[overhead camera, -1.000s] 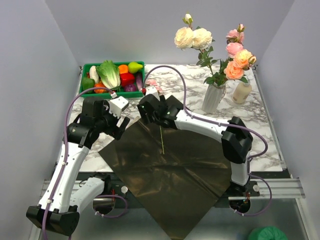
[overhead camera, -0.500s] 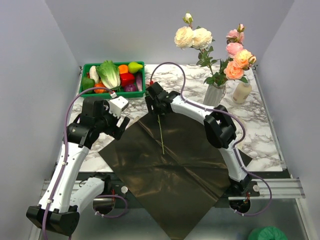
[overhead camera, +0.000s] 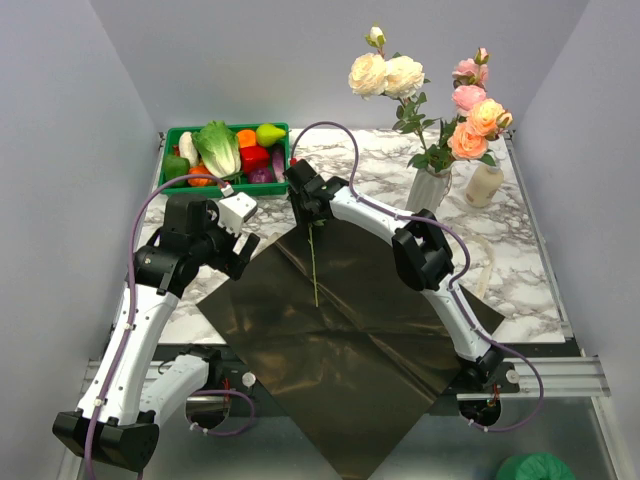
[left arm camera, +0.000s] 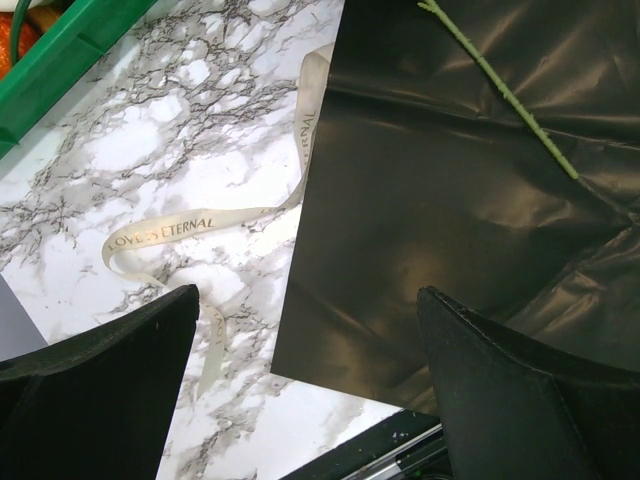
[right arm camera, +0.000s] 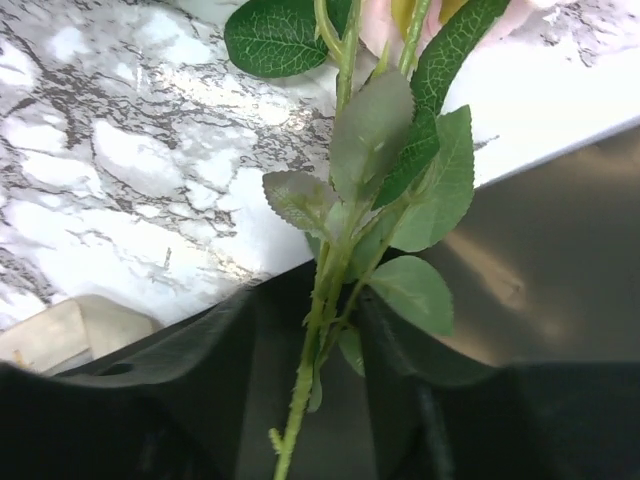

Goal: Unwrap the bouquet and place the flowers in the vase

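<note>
A flower (right arm camera: 322,300) lies with its stem between the right gripper's (right arm camera: 306,310) parted fingers (right arm camera: 150,400), which straddle it without pinching, likely to lift it off the opened paper (overhead camera: 340,350). The left gripper (left arm camera: 308,295) hangs wide open beside the loose ribbon (left arm camera: 200,220); other flowers (overhead camera: 400,75) stand in the vase (overhead camera: 428,195).

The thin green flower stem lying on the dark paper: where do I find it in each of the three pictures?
Top external: the flower stem is at the centre, running up the dark paper.
Left wrist: top right, slanting across the paper.
Right wrist: in the middle, leafy, rising from the bottom edge.
Shared landmark: the dark paper, at the right here.
</note>
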Robot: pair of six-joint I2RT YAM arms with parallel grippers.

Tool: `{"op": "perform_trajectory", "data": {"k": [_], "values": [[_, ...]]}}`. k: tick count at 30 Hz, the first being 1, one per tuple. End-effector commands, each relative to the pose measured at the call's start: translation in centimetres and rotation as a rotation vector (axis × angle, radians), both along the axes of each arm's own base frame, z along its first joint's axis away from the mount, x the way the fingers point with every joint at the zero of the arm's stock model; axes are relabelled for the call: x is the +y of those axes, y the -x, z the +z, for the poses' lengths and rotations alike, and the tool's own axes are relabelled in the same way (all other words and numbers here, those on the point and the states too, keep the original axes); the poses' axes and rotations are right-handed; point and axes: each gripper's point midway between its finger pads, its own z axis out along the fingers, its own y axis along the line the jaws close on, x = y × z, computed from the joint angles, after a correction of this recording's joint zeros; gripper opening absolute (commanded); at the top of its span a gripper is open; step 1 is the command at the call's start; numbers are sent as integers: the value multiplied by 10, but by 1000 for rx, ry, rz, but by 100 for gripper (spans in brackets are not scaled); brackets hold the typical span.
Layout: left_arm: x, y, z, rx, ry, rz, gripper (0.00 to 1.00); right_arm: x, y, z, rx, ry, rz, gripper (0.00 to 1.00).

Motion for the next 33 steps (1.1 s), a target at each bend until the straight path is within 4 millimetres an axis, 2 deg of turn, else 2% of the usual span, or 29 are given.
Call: {"op": "perform_trajectory", "data": {"k": [1,5,8,9,12,13,15,16,19,20,21,22,23,24,25,26,27,28,29,30,31,32,33], "values": [[2,-1,5,-24,-1,6,99,-11,3,-24,62,53,0,49],[2,0,3,-19,1,2,99,-20,4,-30,69,75,-17,44],[1,0,5,-24,5,1,99,-23,7,-31,73,87,-19,32],[1,0,6,-26,8,1,99,-25,6,-26,67,83,-29,22],[1,2,8,-32,8,0,99,-27,9,-17,62,66,-43,0],[1,3,9,-33,10,1,99,-27,9,2,36,40,-45,0],[1,4,9,-36,11,0,99,-30,13,15,14,17,-48,0],[1,4,9,-34,12,-1,99,-29,12,44,-29,-25,-49,0],[0,5,8,-30,18,-2,99,-38,17,70,-81,-57,-51,0],[0,5,9,-35,19,-4,99,-40,20,97,-120,-97,-51,1],[0,6,10,-36,20,-3,99,-38,19,113,-158,-128,-37,0],[0,7,11,-39,21,-3,99,-43,26,110,-157,-122,-27,0],[0,7,11,-37,22,-2,99,-44,32,138,-202,-163,-11,0],[0,9,13,-41,26,-3,99,-41,34,149,-250,-176,21,0],[1,10,15,-44,26,-2,99,-45,42,146,-257,-164,42,0],[1,10,15,-45,28,-1,99,-42,52,154,-278,-169,76,0],[1,12,16,-46,29,-2,99,-42,57,186,-369,-201,125,0],[1,12,16,-44,30,-3,99,-43,65,200,-416,-211,153,1],[0,12,16,-43,36,-4,99,-45,82,187,-423,-185,200,1],[-1,12,17,-45,39,-4,99,-48,90,231,-549,-246,231,0],[-1,12,17,-45,43,-4,99,-51,99,236,-578,-261,253,0],[-2,12,17,-44,47,-4,99,-54,110,234,-585,-267,285,1],[-3,11,18,-42,53,-7,99,-55,119,250,-628,-301,330,1]]}}
